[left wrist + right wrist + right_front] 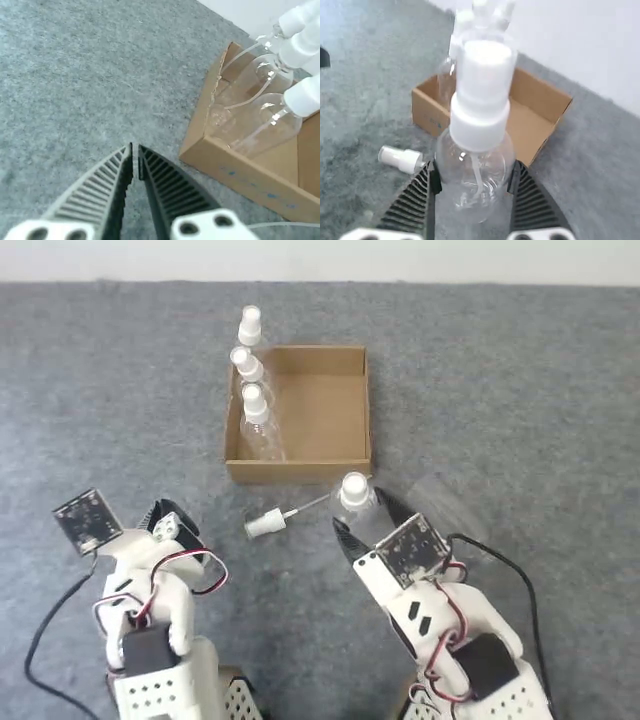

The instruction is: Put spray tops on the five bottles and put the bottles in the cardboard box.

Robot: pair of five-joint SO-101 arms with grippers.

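My right gripper (362,515) (474,172) is shut on a clear bottle (472,150) (355,502) that carries a white spray top (482,80), held upright just in front of the cardboard box (310,410) (540,110). Three capped bottles (255,405) (260,125) stand in a row along the box's left wall. A loose spray top (268,523) (400,157) lies on the carpet before the box, its tube pointing toward my right gripper. My left gripper (165,523) (136,148) sits shut and empty at the front left, short of the box (240,170).
Grey carpet covers the table. A faint clear shape (440,502), perhaps a bottle without a top, lies just right of my right gripper. The right half of the box floor is bare. A pale wall runs along the far edge.
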